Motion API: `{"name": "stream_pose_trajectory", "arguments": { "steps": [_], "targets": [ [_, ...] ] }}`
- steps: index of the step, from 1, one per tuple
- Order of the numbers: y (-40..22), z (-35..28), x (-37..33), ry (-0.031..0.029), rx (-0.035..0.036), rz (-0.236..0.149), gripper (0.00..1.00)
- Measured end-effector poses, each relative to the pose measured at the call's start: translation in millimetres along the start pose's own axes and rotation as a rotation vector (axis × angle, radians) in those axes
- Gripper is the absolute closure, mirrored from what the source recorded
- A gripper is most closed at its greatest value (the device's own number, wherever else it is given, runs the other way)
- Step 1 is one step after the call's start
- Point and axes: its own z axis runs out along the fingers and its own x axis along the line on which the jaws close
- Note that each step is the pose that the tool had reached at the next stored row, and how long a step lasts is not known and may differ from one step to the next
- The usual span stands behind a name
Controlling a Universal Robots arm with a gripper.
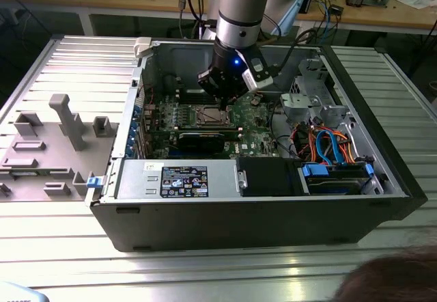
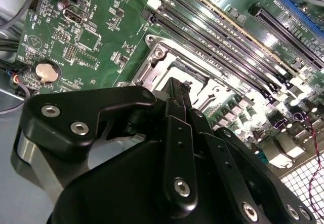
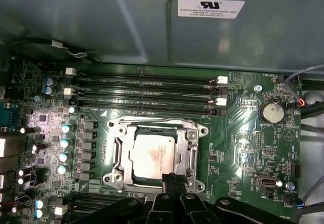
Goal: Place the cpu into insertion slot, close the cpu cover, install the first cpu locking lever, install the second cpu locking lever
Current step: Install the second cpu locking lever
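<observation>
Sitting square in the insertion slot (image 3: 154,155), the cpu (image 3: 152,153) shows a dull silvery-tan metal top with a faint reddish smudge near its middle. The cpu cover (image 3: 121,150) lies flat around it as a thin silvery frame, its large square opening leaving the chip's top bare, with round screw posts at the frame's corners. The slot sits mid-board on the green motherboard (image 3: 243,143), with the long black memory slots (image 3: 147,89) running parallel just beyond one edge of the socket and a round coin battery (image 3: 272,112) off toward the board's far corner.

In the exterior view the arm reaches down into the open computer case (image 1: 259,206), which rests on a ribbed metal worktop (image 1: 82,234), and the gripper (image 1: 229,95) hangs over the socket area. In the first wrist view the black fingers (image 3: 172,181) are drawn together, tips meeting at the socket's near edge, with nothing visibly held between them. The second wrist view shows the same closed fingertips (image 2: 174,89) against the cover's rim. A grey moulded tray (image 1: 48,145) lies on the worktop beside the case, on the exterior view's left.
</observation>
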Motion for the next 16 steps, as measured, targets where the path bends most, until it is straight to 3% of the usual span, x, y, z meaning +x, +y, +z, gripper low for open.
{"name": "stream_pose_trajectory", "arguments": {
  "steps": [16],
  "targets": [
    [-6.9, -0.3, 0.4, -0.0001, -0.0001, 0.000, 0.89]
  ]
}}
